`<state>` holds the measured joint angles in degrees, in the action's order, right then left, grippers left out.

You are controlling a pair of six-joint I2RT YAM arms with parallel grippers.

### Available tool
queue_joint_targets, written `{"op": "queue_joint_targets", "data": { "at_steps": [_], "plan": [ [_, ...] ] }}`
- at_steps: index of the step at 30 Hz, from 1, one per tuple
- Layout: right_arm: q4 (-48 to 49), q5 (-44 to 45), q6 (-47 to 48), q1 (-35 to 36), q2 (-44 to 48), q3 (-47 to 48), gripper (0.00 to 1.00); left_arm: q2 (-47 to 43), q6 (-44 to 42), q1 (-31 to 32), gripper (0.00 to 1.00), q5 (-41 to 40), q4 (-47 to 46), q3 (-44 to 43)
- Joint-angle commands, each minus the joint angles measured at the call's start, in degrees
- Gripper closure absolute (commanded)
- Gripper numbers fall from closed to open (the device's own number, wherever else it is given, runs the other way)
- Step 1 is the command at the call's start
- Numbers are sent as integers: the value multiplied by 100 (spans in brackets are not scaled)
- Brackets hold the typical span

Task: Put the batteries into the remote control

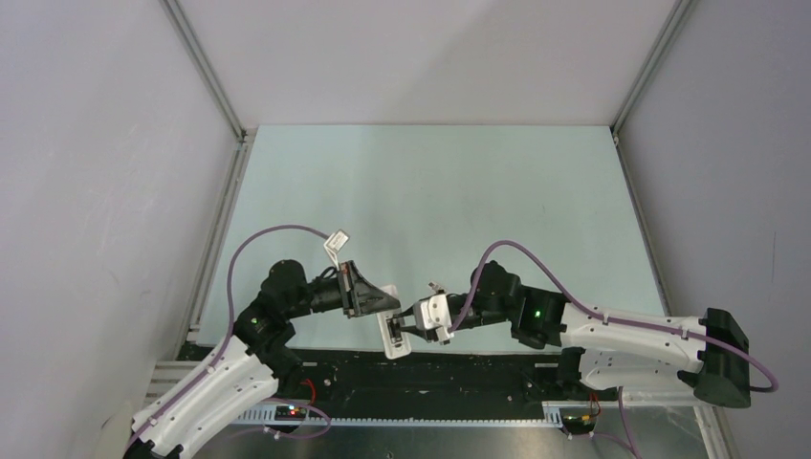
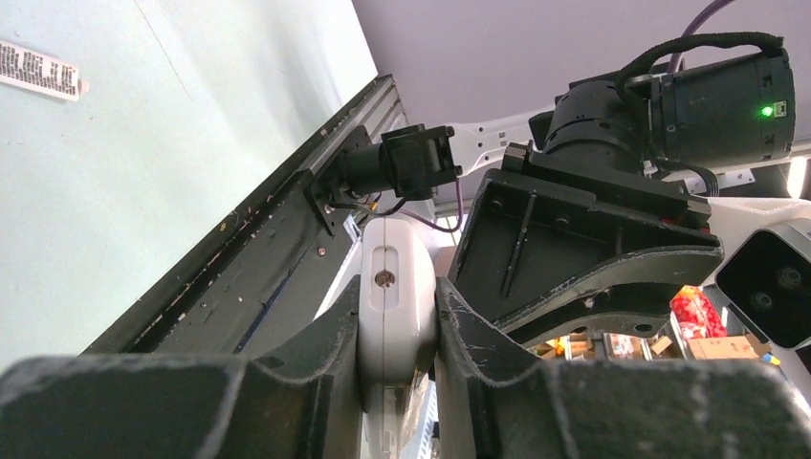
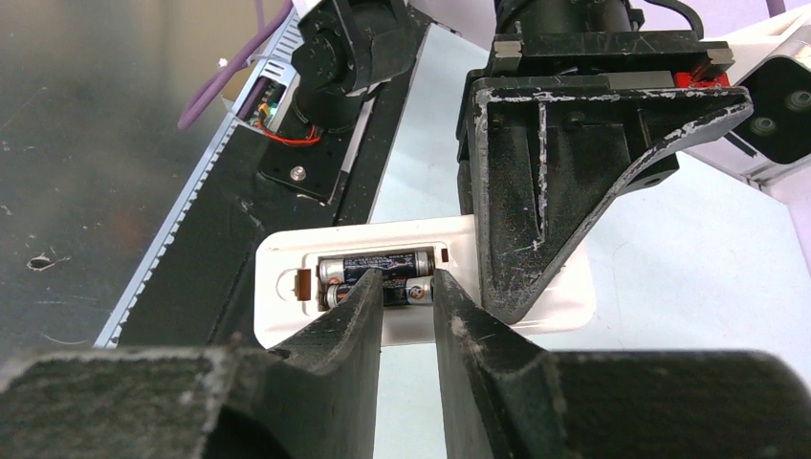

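My left gripper is shut on the white remote control and holds it near the table's front edge, back side towards my right gripper. In the left wrist view the remote is clamped edge-on between the left gripper's jaws. In the right wrist view both batteries lie side by side in the remote's open recess, the upper battery and the lower battery. My right gripper has its jaws a narrow gap apart, tips at the lower battery, holding nothing.
The black base strip runs along the near edge under both arms. An aluminium frame rail borders the pale green table on the left. A barcode sticker lies on the table. Grey walls enclose the cell.
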<state>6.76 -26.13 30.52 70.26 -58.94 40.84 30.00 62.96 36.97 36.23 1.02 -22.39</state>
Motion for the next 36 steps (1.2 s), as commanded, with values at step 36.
{"op": "queue_joint_targets", "data": {
  "at_steps": [36],
  "plan": [
    [-1747,669,306,665,-643,467,78,76,249,-10,100,-14,-549,-159]
  ]
}}
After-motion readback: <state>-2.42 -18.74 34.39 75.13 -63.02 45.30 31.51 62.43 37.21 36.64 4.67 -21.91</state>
